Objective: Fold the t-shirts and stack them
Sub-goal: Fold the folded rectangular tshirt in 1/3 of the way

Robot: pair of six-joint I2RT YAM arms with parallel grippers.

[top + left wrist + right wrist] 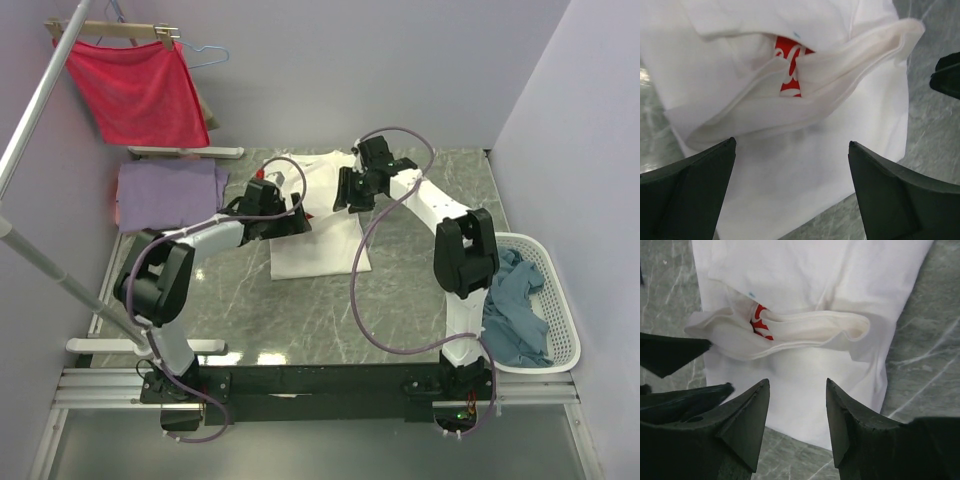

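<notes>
A white t-shirt (320, 250) lies folded in the middle of the table, a loose fold bulging up on top. Its red print (787, 55) peeks out from under that fold. My left gripper (297, 218) hovers over the shirt's left side and stands open (792, 145) with only cloth below it. My right gripper (345, 198) hangs over the shirt's right side, also open (797, 382) and empty. A lavender t-shirt (165, 190) lies folded at the far left. A grey-blue t-shirt (515, 315) sits crumpled in the basket.
The white slotted basket (560, 290) stands at the right edge. A red cloth (140, 90) hangs from a hanger on a metal rack at the back left. Both grippers are close together over the white shirt (805, 270).
</notes>
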